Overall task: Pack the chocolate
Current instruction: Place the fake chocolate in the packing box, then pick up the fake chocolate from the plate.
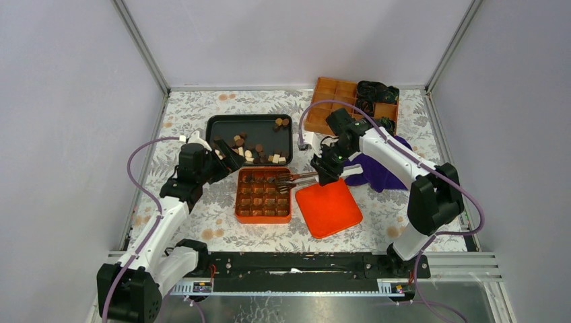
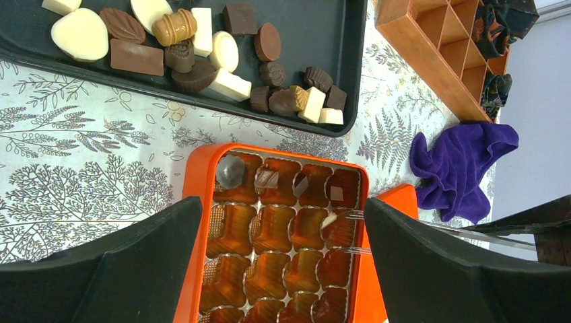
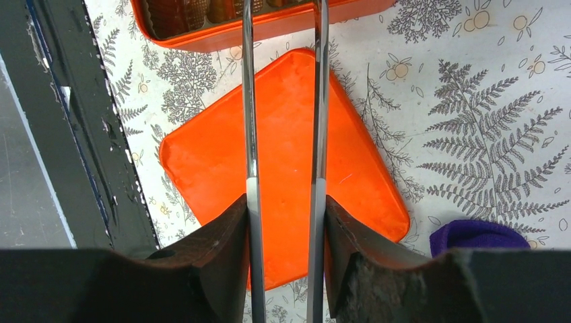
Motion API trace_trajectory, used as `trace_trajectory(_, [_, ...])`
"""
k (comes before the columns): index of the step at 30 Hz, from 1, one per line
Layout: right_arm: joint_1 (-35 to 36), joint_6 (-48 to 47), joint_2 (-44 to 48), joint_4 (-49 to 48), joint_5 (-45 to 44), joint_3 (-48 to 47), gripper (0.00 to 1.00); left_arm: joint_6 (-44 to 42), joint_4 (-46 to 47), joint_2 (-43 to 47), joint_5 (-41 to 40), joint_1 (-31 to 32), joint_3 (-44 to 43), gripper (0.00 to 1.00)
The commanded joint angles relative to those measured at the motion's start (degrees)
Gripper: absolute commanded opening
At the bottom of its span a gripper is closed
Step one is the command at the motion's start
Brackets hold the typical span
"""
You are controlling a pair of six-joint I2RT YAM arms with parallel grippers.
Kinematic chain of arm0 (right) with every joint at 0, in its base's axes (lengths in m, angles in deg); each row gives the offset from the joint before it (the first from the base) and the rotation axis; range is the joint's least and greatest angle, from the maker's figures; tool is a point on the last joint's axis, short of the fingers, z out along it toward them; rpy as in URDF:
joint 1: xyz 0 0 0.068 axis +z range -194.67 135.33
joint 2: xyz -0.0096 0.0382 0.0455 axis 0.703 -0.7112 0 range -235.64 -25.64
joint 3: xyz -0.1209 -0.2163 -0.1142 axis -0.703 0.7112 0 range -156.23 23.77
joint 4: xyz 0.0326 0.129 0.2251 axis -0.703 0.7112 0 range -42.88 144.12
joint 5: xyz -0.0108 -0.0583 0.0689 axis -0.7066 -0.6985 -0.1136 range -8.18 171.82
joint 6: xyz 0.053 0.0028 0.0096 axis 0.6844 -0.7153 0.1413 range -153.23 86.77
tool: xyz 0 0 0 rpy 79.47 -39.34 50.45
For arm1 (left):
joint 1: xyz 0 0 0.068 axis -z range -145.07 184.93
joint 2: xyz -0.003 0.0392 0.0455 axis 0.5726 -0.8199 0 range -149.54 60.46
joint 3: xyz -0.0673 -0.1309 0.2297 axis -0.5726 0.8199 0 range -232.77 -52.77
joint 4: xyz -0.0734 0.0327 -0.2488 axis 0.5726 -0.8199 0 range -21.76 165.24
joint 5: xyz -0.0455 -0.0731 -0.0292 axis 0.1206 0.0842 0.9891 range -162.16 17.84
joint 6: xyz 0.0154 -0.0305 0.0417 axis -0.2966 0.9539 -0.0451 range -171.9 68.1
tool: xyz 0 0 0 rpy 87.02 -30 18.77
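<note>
Floral counter (image 2: 81, 148): chocolate (image 2: 202, 54) jumbled, no common axis, in black tray (image 2: 316, 33). The left wrist view resolves five more in orange box (image 2: 195, 182). Over it left gripper (image 2: 281, 208) gapes wide, empty; right gripper (image 3: 286, 222) clamps tongs (image 3: 250, 101).

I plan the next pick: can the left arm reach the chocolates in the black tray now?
Probably yes: the left gripper is open and empty close to the black tray, and the chocolates lie uncovered with nothing between.
</note>
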Motion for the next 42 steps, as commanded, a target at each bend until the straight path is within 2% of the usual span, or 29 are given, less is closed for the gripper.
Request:
trace_trajectory(1, [0.52, 0.7, 3.11, -0.89, 0.92, -0.7, 0.45, -0.03, 2.71, 0.32, 0.86, -0.49, -0.47, 0.98])
trace_trajectory(9, [-0.77, 2.53, 1.85, 1.52, 8.26, -5.27, 0.43, -0.88, 2.02, 1.63, 0.02, -0.49, -1.66, 0.98])
trace_trajectory(15, [-2.7, 5.78, -0.76, 0.56, 13.29, -10.91, 0.42, -1.41, 4.49, 6.16, -0.35, -0.5, -2.58, 0.98])
trace_trajectory(23, [-2.73, 10.76, -8.84, -7.22, 6.21, -18.6, 0.42, -2.13, 6.03, 9.72, -2.45, -0.53, -2.65, 0.98])
trace_trajectory(31, [-2.69, 8.34, -17.7, -9.91, -3.29, -24.23, 0.42, -1.97, 5.89, 10.96, -3.46, -0.49, -1.19, 0.98])
trace_trajectory(42, [-0.89, 5.4, -26.49, -9.64, -7.02, -31.4, 0.42, -2.05, 6.55, 10.09, -3.43, -0.44, -0.12, 0.99])
